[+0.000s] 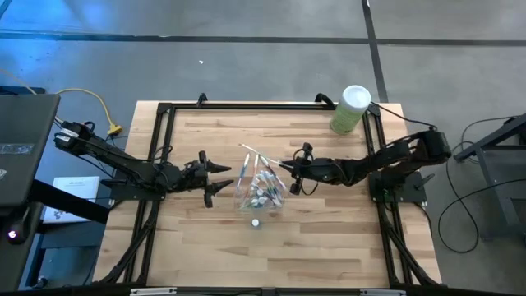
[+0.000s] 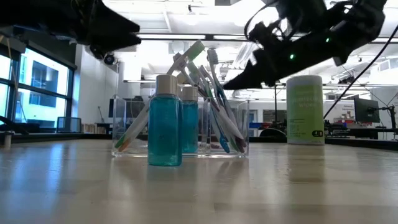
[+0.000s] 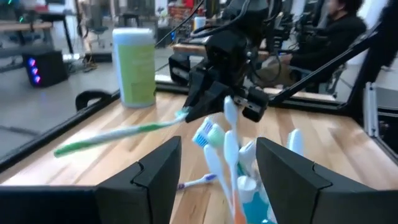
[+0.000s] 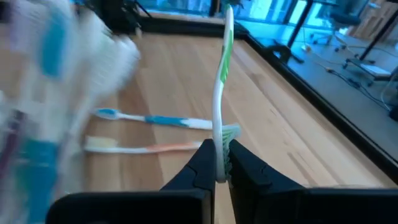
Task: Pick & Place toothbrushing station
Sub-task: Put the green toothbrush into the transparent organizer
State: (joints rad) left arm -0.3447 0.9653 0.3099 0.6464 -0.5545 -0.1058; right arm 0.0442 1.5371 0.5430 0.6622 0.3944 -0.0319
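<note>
Here, right hand [image 4: 216,163] pinches green toothbrush [image 4: 220,93] nearly level.

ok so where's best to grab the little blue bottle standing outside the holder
Likely around the body of the blue bottle, just under its white cap, coming straight down from above. It stands upright and apart from the clear holder, with bare table around it.

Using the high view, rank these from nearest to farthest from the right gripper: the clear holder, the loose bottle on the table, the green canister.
From the right gripper:
1. clear holder, just beside it toward table centre.
2. loose bottle, past the holder, toward the near edge.
3. green canister, at the far right corner.
</note>
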